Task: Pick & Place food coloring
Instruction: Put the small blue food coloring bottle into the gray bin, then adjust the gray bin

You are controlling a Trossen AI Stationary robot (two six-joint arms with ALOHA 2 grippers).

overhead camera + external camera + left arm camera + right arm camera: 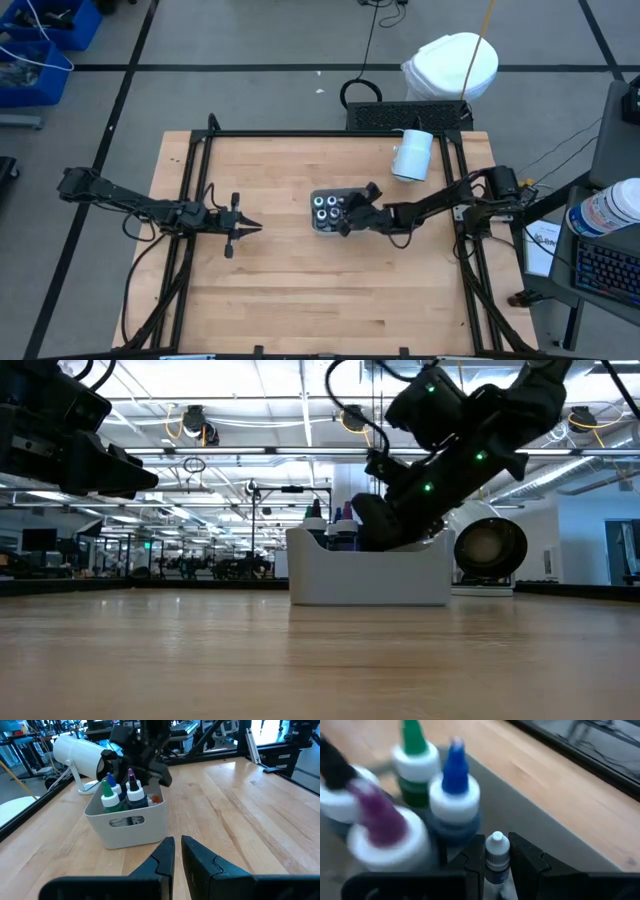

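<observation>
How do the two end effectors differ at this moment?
The right end effector reaches into the grey tray, shut on a small white-capped bottle; the left end effector sits apart from the tray over bare wood, holding nothing. The right one is beside the food coloring bottles; the left one only points toward them. Both have dark fingers.

Worktop (300, 290) pale wood planks, smooth satin finish; tray (131, 827) grey matt plastic; food coloring (452, 795) bottles glossy plastic with white collars; right gripper (497, 862) fingers matt black plastic.
</observation>
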